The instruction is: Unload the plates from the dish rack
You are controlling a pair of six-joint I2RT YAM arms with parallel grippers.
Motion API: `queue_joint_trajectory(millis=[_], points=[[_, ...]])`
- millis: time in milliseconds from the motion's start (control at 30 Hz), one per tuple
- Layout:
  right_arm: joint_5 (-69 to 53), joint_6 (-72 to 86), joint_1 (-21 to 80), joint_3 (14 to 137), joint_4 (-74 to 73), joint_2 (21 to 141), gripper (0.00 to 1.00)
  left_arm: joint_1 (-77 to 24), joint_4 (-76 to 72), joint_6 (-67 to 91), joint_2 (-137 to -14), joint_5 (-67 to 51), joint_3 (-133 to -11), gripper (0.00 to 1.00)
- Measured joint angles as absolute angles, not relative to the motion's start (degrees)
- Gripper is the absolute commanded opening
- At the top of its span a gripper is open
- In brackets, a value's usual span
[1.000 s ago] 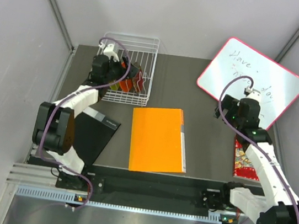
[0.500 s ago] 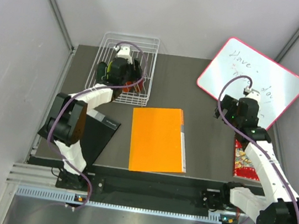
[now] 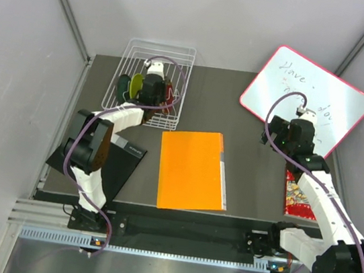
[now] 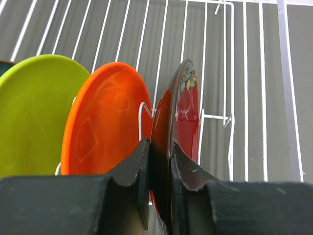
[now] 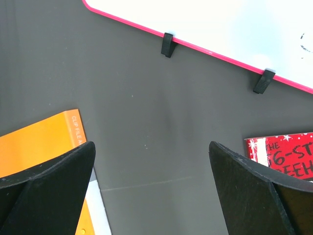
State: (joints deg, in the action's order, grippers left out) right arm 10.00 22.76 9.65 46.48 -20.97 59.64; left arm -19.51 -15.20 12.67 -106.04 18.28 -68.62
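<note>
The white wire dish rack (image 3: 188, 76) stands at the table's far left, with plates on edge between its prongs. In the left wrist view a lime green plate (image 4: 32, 107), an orange plate (image 4: 105, 122) and a dark red patterned plate (image 4: 185, 112) stand side by side on the rack's wires (image 4: 225, 58). My left gripper (image 4: 160, 144) is shut on the near rim of the dark red plate, one finger on each face. From above, a dark teal plate (image 3: 122, 86) shows left of the green one (image 3: 136, 84). My right gripper (image 5: 151, 161) hangs open over bare table.
An orange folder (image 3: 192, 168) lies mid-table. A pink-framed whiteboard (image 3: 306, 99) leans at the far right, with a red book (image 3: 297, 197) near the right arm. A black notebook (image 3: 116, 161) lies under the left arm.
My left gripper has come down to the plates, and its jaws have closed on the dark red plate. The right arm has not moved.
</note>
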Motion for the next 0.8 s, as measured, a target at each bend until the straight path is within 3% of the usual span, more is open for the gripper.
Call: queue_joint_trajectory(millis=[233,533,800], points=[[10.04,23.2,9.65,46.48,-21.1,59.18,1.0,-21.06,-15.4,11.84,-106.02,21.74,-68.62,0.0],[10.0,23.4,9.65,46.48,-22.15,56.01,0.99,-26.74,-11.6,7.18,-105.91,36.8,-72.84,0.0],[8.62,24.18,9.65,45.32,-22.22,54.68,1.0,-26.94,-7.2,5.98,-99.61,38.94,-74.0,0.0]])
